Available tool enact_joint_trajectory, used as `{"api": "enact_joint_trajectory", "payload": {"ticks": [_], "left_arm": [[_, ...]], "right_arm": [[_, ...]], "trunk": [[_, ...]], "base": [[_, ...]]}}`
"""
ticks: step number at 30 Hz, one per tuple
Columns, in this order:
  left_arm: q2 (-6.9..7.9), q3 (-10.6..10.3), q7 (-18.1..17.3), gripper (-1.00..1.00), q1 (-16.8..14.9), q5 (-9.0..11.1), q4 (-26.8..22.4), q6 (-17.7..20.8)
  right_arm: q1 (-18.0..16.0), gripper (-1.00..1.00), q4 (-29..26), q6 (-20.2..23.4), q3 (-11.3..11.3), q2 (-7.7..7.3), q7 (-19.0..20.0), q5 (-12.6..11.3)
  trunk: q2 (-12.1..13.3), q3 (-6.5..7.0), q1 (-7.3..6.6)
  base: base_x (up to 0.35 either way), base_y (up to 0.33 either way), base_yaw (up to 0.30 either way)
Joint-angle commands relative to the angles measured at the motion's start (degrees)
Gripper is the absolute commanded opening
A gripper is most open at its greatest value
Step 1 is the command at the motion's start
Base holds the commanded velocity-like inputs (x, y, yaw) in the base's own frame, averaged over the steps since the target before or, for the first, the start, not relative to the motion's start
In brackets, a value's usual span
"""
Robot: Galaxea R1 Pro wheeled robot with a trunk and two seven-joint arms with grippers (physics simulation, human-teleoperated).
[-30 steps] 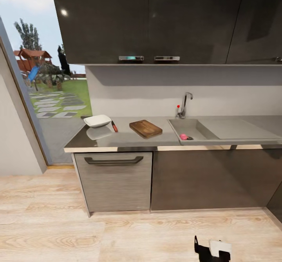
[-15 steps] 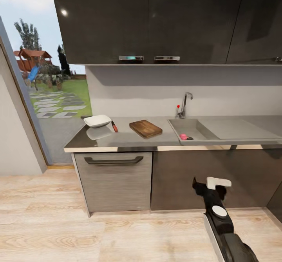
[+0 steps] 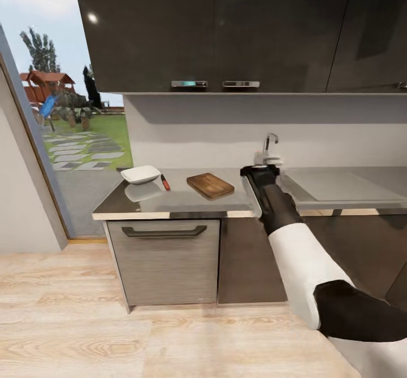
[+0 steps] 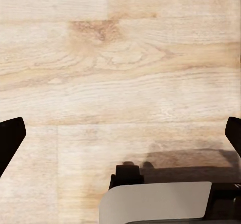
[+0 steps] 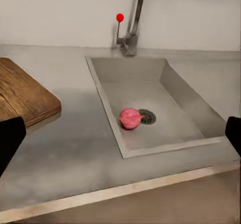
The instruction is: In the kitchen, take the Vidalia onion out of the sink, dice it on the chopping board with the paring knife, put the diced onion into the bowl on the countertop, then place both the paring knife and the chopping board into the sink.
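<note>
Lying on the floor of the sink [image 5: 150,118], touching the drain, the onion [image 5: 130,118] is ahead of and below our right fingers [image 5: 12,136], which stand wide apart. We judge the reach for the onion is in hand; next we must descend over it. Our left fingers [image 4: 10,138] hang apart above the floor.

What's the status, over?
Right pincer open, raised before the sink. Left pincer open over the floor. Onion in the basin by the drain. Path clear.
</note>
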Motion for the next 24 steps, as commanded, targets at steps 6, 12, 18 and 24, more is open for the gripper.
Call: {"api": "enact_joint_trajectory", "payload": {"ticks": [6,12,18,24], "left_arm": [[0.0,0.04,-0.03,1.0,-0.02,0.07,0.06,-0.16],[0.0,0.04,-0.03,1.0,-0.02,0.06,0.0,-0.16],[0.0,0.04,-0.03,1.0,-0.02,0.08,0.05,-0.16],[0.0,0.04,-0.03,1.0,-0.02,0.11,0.0,-0.16]], "right_arm": [[-6.76,1.0,10.02,-0.55,0.03,0.0,0.18,-0.24],[-7.65,1.0,12.0,-0.86,0.14,0.0,5.28,-1.0],[-7.74,1.0,13.55,-0.89,0.2,0.0,12.45,-1.0],[-7.75,1.0,17.47,-3.36,0.22,0.0,13.49,-1.0]], "trunk": [[-0.03,-0.08,0.0],[-0.03,-0.08,0.0],[-0.03,-0.08,0.0],[-0.03,-0.08,0.0]], "base": [[0.004,0.0,0.0],[0.179,0.0,0.0],[0.306,0.0,0.0],[0.318,0.017,0.0]]}}
